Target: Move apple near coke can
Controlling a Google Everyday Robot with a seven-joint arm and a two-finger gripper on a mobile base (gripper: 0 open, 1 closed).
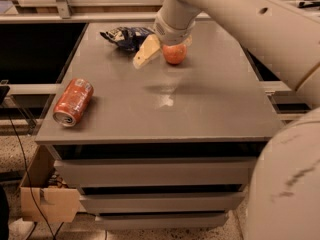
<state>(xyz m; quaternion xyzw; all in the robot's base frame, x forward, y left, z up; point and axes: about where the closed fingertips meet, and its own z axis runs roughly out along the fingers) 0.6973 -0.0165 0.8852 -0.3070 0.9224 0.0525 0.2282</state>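
Observation:
The apple (pixel 175 54), small, round and orange-red, sits on the grey table top (pixel 200 104) at the back middle. My gripper (pixel 167 50) is down at the apple. One cream finger (pixel 146 52) stands just left of the apple and the other is mostly hidden behind its right side. The jaws are apart with the apple between them. The coke can (pixel 73 102) lies on its side near the table's front left corner, silver top toward the front, far from the apple.
A dark blue snack bag (pixel 126 36) lies at the back, just left of the gripper. The table is a drawer cabinet. A cardboard box (pixel 47 199) and a cable lie on the floor at the lower left. My arm fills the right side of the view.

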